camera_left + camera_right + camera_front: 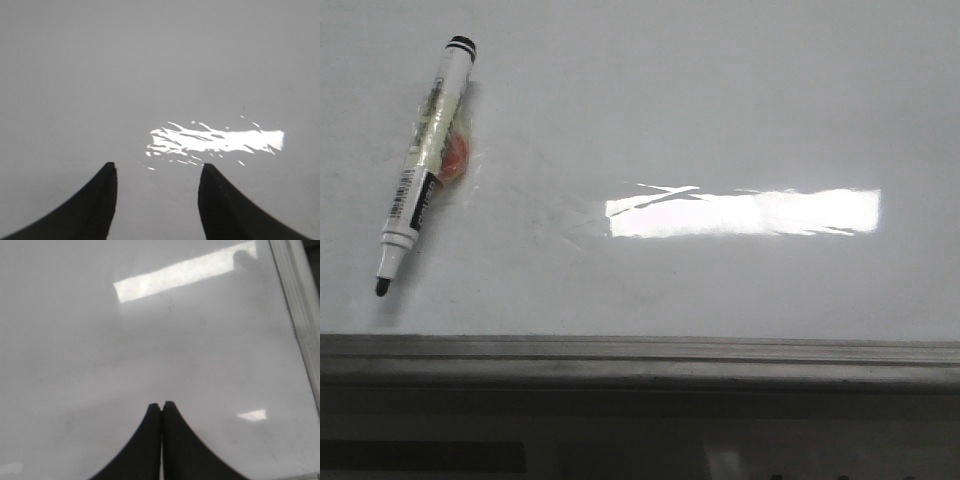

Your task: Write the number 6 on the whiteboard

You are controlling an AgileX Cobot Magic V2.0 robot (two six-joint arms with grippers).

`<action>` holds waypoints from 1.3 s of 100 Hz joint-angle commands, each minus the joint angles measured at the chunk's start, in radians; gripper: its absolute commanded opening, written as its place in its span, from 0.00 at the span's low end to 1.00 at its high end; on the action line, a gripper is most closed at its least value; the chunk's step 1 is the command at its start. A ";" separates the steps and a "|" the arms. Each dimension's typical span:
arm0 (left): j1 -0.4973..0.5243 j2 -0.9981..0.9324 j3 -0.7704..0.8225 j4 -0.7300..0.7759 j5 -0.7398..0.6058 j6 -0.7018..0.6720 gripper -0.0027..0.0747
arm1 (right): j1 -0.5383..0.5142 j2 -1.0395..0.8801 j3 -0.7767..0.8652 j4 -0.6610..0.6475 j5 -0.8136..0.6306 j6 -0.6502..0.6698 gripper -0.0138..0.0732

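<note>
The whiteboard (720,120) fills the front view, glossy white, with its grey metal rim (640,360) along the near edge. No drawn number 6 shows on it in any view. An uncapped white marker (423,165) with a black tip lies on the board at the left, tip toward the rim, with tape and a reddish patch round its barrel. My left gripper (157,167) is open and empty above bare board. My right gripper (161,404) is shut and empty above bare board, near the board's rim (300,305). Neither gripper shows in the front view.
A bright rectangular light glare (745,212) lies on the board right of centre; it also shows in the left wrist view (215,140) and the right wrist view (185,272). A dark ledge (640,440) runs below the rim.
</note>
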 commanded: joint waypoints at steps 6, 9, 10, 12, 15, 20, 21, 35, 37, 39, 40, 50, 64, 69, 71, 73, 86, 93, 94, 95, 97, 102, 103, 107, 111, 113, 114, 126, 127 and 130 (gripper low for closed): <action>-0.131 0.105 -0.025 0.005 -0.118 0.002 0.48 | -0.005 0.017 -0.034 0.004 -0.068 0.001 0.09; -0.167 0.128 -0.025 0.005 -0.136 0.002 0.48 | -0.005 0.017 -0.034 0.004 -0.068 0.001 0.09; -0.185 0.133 -0.025 0.005 -0.140 0.002 0.48 | -0.005 0.017 -0.034 0.004 -0.068 0.001 0.09; -0.214 0.151 -0.025 0.005 -0.153 0.002 0.48 | -0.005 0.017 -0.034 0.004 -0.068 0.001 0.09; -0.253 0.179 -0.025 0.005 -0.168 0.002 0.48 | -0.005 0.017 -0.034 0.004 -0.068 0.001 0.09; -0.322 0.217 -0.027 0.005 -0.193 0.002 0.48 | -0.005 0.017 -0.034 0.004 -0.064 0.001 0.09; -0.332 0.222 -0.027 0.005 -0.201 0.002 0.48 | -0.005 0.017 -0.034 0.004 -0.064 0.001 0.09; -0.518 0.339 -0.039 0.005 -0.221 0.002 0.48 | -0.005 0.017 -0.034 0.004 -0.062 0.001 0.09; -0.543 0.357 -0.042 0.005 -0.222 0.002 0.48 | -0.005 0.017 -0.034 0.004 -0.062 0.001 0.09; -0.568 0.376 -0.047 0.005 -0.222 0.002 0.48 | -0.005 0.017 -0.034 0.004 -0.062 0.001 0.09; -0.576 0.382 -0.047 0.005 -0.225 0.002 0.48 | -0.005 0.017 -0.034 0.004 -0.062 0.001 0.09; -0.666 0.472 -0.058 -0.026 -0.276 0.002 0.48 | -0.005 0.017 -0.034 0.004 -0.062 0.001 0.09; -0.697 0.577 -0.058 -0.092 -0.375 0.000 0.48 | -0.005 0.017 -0.034 0.004 -0.062 0.001 0.09; -0.697 0.611 -0.063 -0.092 -0.378 0.000 0.48 | -0.005 0.017 -0.034 0.004 -0.062 0.001 0.09; -0.697 0.620 -0.065 -0.094 -0.378 0.000 0.48 | -0.005 0.017 -0.034 0.004 -0.062 0.001 0.09; -0.697 0.634 -0.071 -0.096 -0.378 0.000 0.48 | -0.005 0.017 -0.034 0.004 -0.062 0.001 0.09; -0.697 0.714 -0.101 -0.098 -0.382 0.000 0.48 | -0.005 0.017 -0.034 0.004 -0.062 0.001 0.09; -0.697 0.748 -0.119 -0.098 -0.381 0.000 0.48 | -0.005 0.017 -0.034 0.004 -0.062 0.001 0.09; -0.697 0.752 -0.123 -0.098 -0.381 0.000 0.48 | -0.005 0.017 -0.034 0.004 -0.062 0.001 0.09; -0.697 0.759 -0.125 -0.098 -0.381 0.000 0.48 | -0.005 0.017 -0.034 0.004 -0.062 0.001 0.09; -0.697 0.769 -0.128 -0.098 -0.381 0.000 0.48 | -0.005 0.017 -0.034 0.004 -0.062 0.001 0.09; -0.697 0.791 -0.136 -0.098 -0.381 0.000 0.48 | -0.005 0.017 -0.034 0.004 -0.062 0.001 0.09; -0.697 0.793 -0.136 -0.100 -0.379 0.000 0.48 | -0.005 0.017 -0.034 0.004 -0.062 0.001 0.09; -0.697 0.808 -0.136 -0.110 -0.379 0.000 0.46 | -0.005 0.017 -0.034 0.004 -0.062 0.001 0.09; -0.697 0.821 -0.136 -0.121 -0.371 0.000 0.42 | -0.005 0.017 -0.034 0.004 -0.062 0.001 0.09; -0.697 0.824 -0.136 -0.131 -0.369 0.000 0.39 | -0.005 0.017 -0.034 0.004 -0.062 0.001 0.09; -0.697 0.827 -0.136 -0.135 -0.367 0.000 0.38 | -0.005 0.017 -0.034 0.004 -0.060 0.001 0.09; -0.697 0.845 -0.136 -0.158 -0.356 0.000 0.18 | -0.002 0.017 -0.034 0.004 -0.055 0.001 0.09; -0.697 0.846 -0.136 -0.158 -0.356 0.000 0.16 | -0.002 0.017 -0.034 0.004 -0.055 0.001 0.09; -0.697 0.849 -0.136 -0.158 -0.356 0.000 0.10 | 0.001 0.017 -0.034 0.004 -0.054 0.001 0.09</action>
